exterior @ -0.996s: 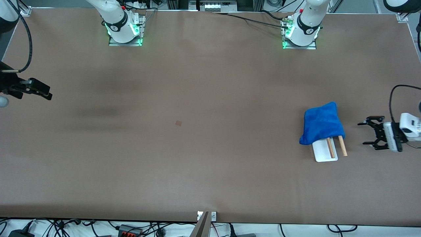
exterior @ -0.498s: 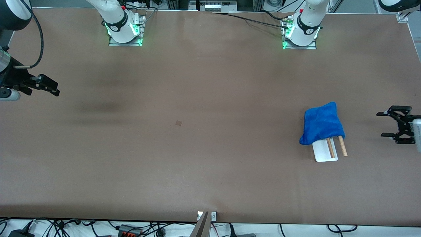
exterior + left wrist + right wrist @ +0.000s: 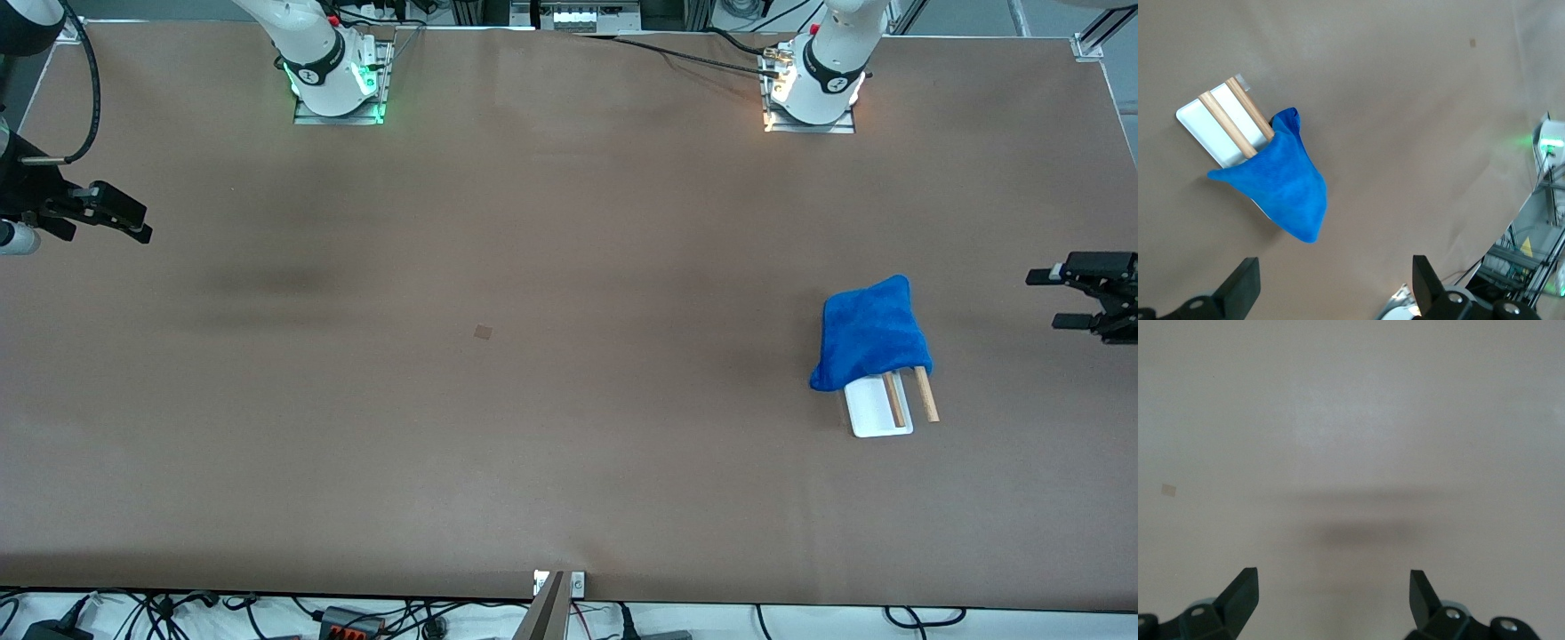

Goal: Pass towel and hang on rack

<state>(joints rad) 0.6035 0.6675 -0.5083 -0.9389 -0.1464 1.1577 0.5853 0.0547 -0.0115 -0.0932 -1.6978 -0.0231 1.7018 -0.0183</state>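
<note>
The bright blue towel hangs draped over the two wooden rods of the rack, which stands on its white base toward the left arm's end of the table. The left wrist view shows the towel on the rack too. My left gripper is open and empty, in the air at the table's edge beside the rack, apart from it. My right gripper is open and empty, up at the right arm's end of the table, over bare table.
A small brown square mark lies on the brown table near its middle. The two arm bases stand along the edge farthest from the front camera. Cables lie off the table's near edge.
My left gripper has drawn away from the rack toward the table's end. My right gripper has shifted slightly at its end. The towel and rack have not moved.
</note>
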